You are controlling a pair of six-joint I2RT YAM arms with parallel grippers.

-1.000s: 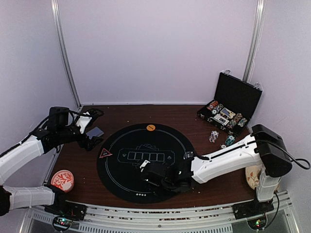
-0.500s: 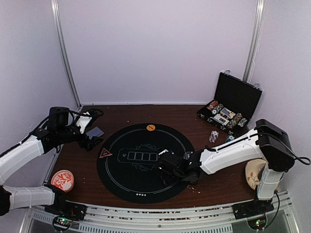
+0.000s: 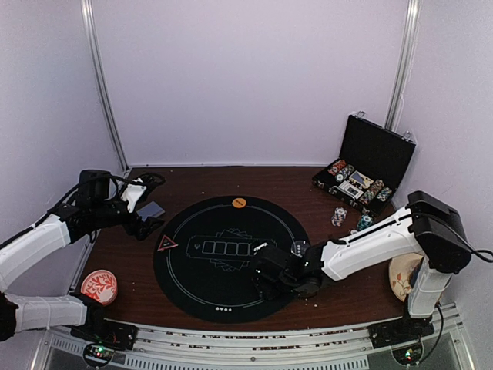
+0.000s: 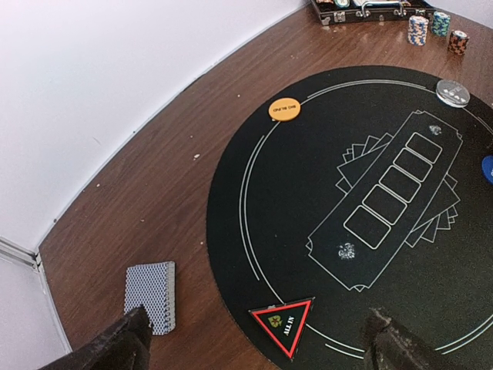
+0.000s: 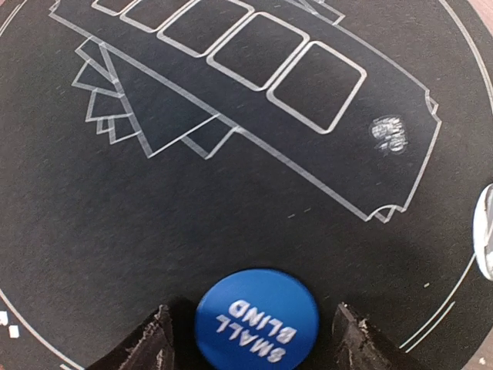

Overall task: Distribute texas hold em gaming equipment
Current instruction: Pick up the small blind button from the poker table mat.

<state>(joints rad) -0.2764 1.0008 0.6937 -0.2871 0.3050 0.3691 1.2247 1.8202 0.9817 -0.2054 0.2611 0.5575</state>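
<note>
While the right gripper (image 5: 253, 310) hangs low over the black round mat (image 5: 115, 200), we see its two fingers standing apart on either side of the blue button disc (image 5: 256, 316). The disc reads SMALL BLIND and lies flat on the mat. A thin gap shows on each side of it, so the jaws are released and not gripping it. We find the left gripper (image 4: 258, 316) spread wide and empty over the mat's left rim, above the red triangle marker (image 4: 281, 325) that lies at that rim. Just left of the marker, off the mat on the brown table (image 4: 154, 193), lies the stack of playing cards (image 4: 152, 295), grey-blue backs up. We spot the orange button disc (image 4: 284, 109) at the mat's far edge. Stacks of poker chips (image 4: 417, 29) stand on the table near the open black case (image 3: 366, 173), well apart from both grippers.
</note>
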